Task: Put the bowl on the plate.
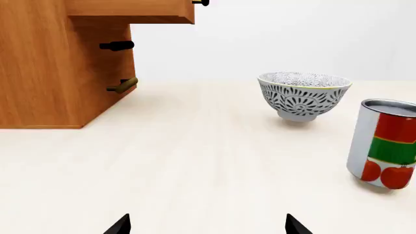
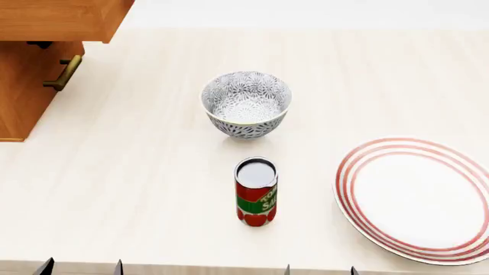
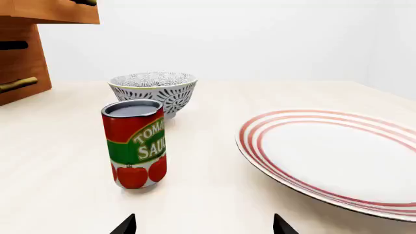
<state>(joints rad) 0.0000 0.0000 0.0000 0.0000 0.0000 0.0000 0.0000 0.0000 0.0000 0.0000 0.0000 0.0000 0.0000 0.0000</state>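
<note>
Nearest us, at the bottom edge of the head view, only the dark fingertips of our two grippers show: the left gripper [image 2: 80, 267] at lower left, the right gripper [image 2: 319, 269] at lower centre-right. In each pair the tips stand well apart, so both look wide, and neither holds or touches anything.

Just beyond them, low in the middle of the frame, stands a red can [image 2: 255, 192], upright on the pale table [image 2: 137, 172]. At right, cut by the frame's edge, lies the plate [image 2: 359, 212], bare.

Farther back, upper centre, sits the bowl [image 2: 246, 103], upright, apart from both can and plate. At upper left is a wooden cabinet [image 2: 31, 74] with handles.

We judge the task has not begun: the reach for the bowl is the step in hand. The next move calls for an arm to pass the can without knocking it, close on the bowl's rim, lift, and carry it toward the right of the frame onto the plate.
</note>
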